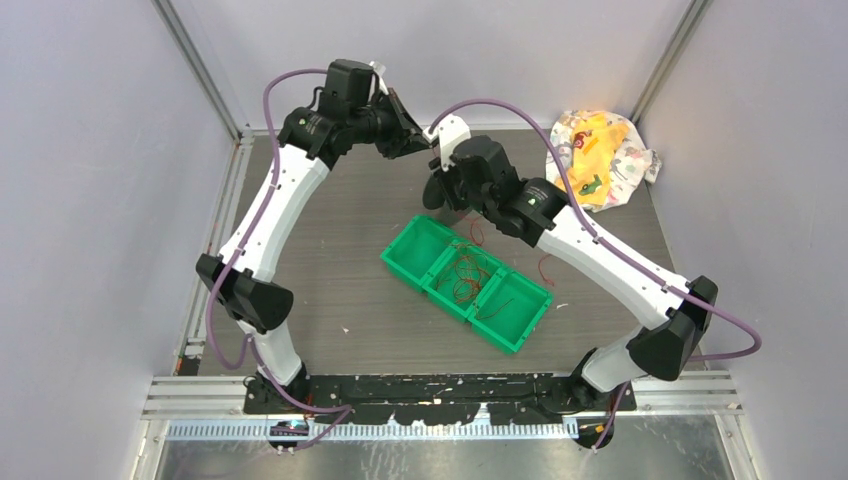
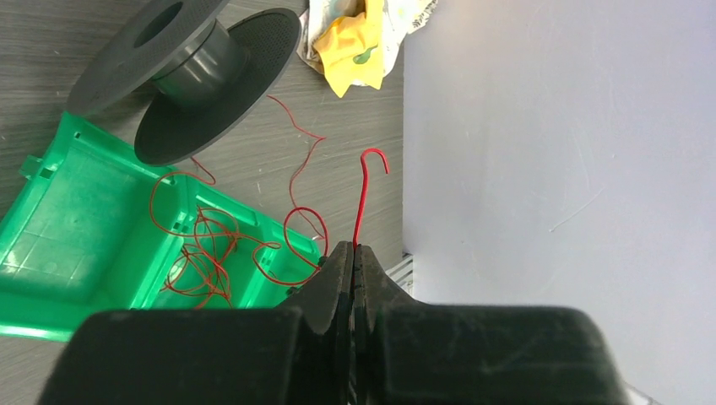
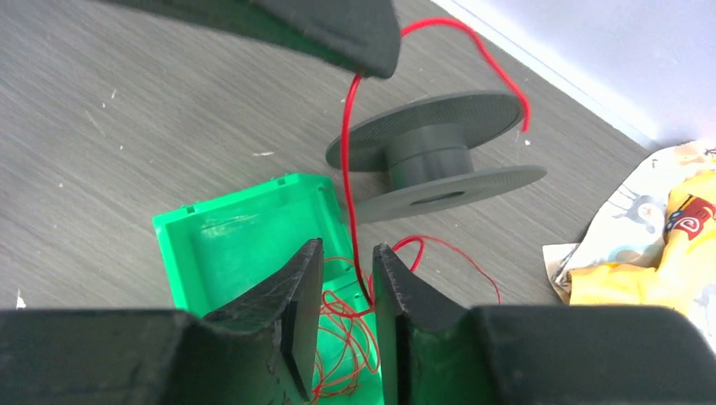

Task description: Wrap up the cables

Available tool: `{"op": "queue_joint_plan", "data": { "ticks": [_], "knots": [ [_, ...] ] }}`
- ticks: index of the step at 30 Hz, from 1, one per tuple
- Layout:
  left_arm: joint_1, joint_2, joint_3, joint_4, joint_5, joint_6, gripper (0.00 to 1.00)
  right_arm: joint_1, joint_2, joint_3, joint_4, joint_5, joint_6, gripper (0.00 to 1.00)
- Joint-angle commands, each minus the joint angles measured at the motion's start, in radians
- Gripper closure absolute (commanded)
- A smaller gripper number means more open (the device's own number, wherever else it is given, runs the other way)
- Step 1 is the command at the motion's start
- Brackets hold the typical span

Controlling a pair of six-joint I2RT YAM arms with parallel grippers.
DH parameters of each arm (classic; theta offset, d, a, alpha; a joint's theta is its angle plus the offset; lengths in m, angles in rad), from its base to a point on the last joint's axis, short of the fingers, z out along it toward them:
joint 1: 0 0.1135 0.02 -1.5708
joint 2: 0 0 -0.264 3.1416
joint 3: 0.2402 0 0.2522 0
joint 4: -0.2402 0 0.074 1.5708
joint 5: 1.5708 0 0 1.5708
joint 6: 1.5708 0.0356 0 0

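Observation:
Thin red cables (image 2: pixel 203 249) lie tangled in the middle compartment of the green tray (image 1: pixel 415 262), with loops spilling onto the table. My left gripper (image 2: pixel 354 246) is shut on one red cable; its hooked end (image 2: pixel 369 164) sticks up past the fingertips. In the right wrist view that cable (image 3: pixel 347 169) hangs from the left gripper (image 3: pixel 338 29) and passes between the fingers of my open right gripper (image 3: pixel 348 253), close to the right finger. A black spool (image 3: pixel 439 156) lies on the table just beyond the tray; it also shows in the left wrist view (image 2: pixel 194 72).
A crumpled white and yellow bag (image 1: pixel 595 155) lies at the back right corner. Part of a long red cable (image 1: pixel 545 268) lies on the table right of the tray. Grey walls close in the back and both sides.

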Motion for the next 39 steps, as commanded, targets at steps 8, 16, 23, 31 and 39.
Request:
{"op": "queue_joint_plan", "data": {
  "ticks": [8,16,23,31,39],
  "knots": [
    [0.020,-0.028,-0.031,0.046,0.052,-0.023,0.99,0.001,-0.007,0.002,0.102,0.071,-0.042,0.86],
    [0.059,-0.080,-0.147,0.157,0.059,-0.007,0.60,-0.116,-0.043,0.006,0.038,-0.257,0.125,1.00],
    [0.152,-0.124,-0.235,0.205,0.009,0.095,0.40,-0.393,0.095,0.100,-0.047,-0.889,0.459,1.00],
    [0.154,-0.134,-0.359,0.323,0.051,0.328,0.42,-0.495,0.246,0.196,-0.094,-1.117,0.591,0.99],
    [0.125,-0.056,-0.379,0.363,0.091,0.436,0.42,-0.510,0.357,0.279,-0.170,-1.150,0.601,0.99]
  ]
}}
